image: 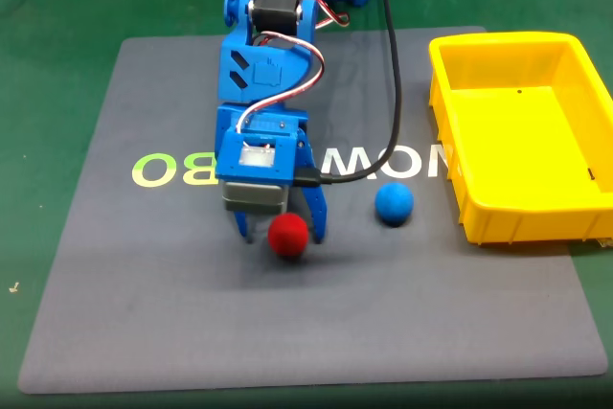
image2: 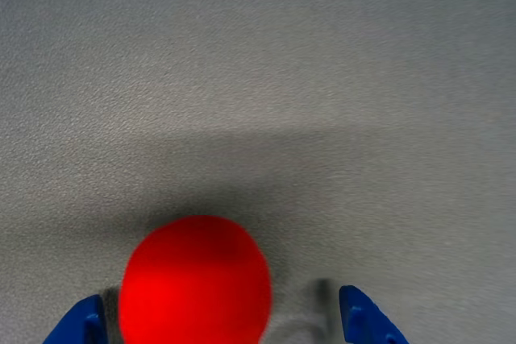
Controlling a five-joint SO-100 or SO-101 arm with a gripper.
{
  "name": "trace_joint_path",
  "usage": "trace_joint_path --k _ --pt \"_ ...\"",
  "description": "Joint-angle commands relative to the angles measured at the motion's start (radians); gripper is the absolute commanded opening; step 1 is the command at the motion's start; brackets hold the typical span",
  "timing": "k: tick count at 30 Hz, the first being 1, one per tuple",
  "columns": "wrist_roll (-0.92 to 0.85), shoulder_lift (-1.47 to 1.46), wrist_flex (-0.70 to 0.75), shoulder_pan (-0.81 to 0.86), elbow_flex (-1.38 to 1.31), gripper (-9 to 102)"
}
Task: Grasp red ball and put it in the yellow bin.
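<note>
Gripper (image: 281,234) stands spread around the red ball (image: 287,235); off-centre, the ball could squirt sideways on closing.

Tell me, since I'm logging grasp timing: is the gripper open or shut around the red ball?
Open. In the wrist view the gripper has a fingertip on each side of the red ball, with grey mat visible between ball and right fingertip.

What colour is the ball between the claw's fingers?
Red, plain with no marks. The red ball shows best in the wrist view.
</note>
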Motion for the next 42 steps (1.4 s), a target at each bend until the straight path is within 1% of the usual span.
trace_joint_path --k 1,18,19,21,22,24,25,34,42 --pt "0.018 0.014 -0.018 -0.025 -0.074 32" --pt "0.040 -0.080 -0.023 -0.037 -0.169 30" --pt "0.038 -0.086 -0.023 -0.035 -0.175 28" --pt "0.035 -0.087 -0.020 -0.034 -0.175 22" --pt "0.035 -0.089 -0.018 -0.034 -0.176 16" --pt "0.034 -0.089 -0.014 -0.034 -0.176 1" --pt "0.037 -0.089 -0.011 -0.034 -0.176 0" --pt "0.032 -0.055 -0.011 -0.028 -0.176 0" --pt "0.020 0.156 -0.031 -0.058 -0.212 0"
